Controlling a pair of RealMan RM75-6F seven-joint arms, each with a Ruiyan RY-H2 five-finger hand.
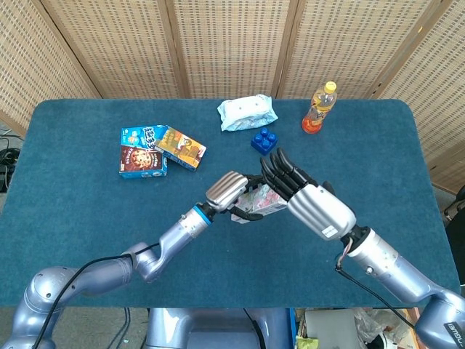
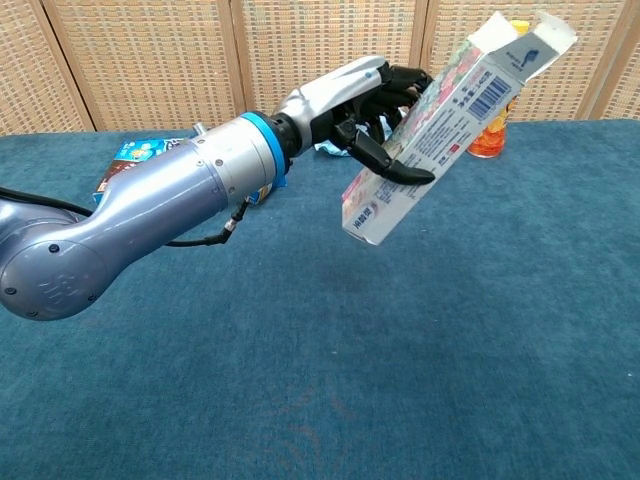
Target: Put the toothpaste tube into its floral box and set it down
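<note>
The left hand (image 2: 365, 105) holds the floral box (image 2: 440, 125) up in the air above the blue surface (image 2: 320, 340), its fingers (image 2: 390, 170) wrapped around the middle, and the box leans with its open flap end pointing up. The right hand (image 1: 309, 196) is just beside the box in the head view, with its fingers (image 1: 280, 163) straight, close together and holding nothing. I cannot see the toothpaste tube in either view, so I cannot tell if it is inside the box.
</note>
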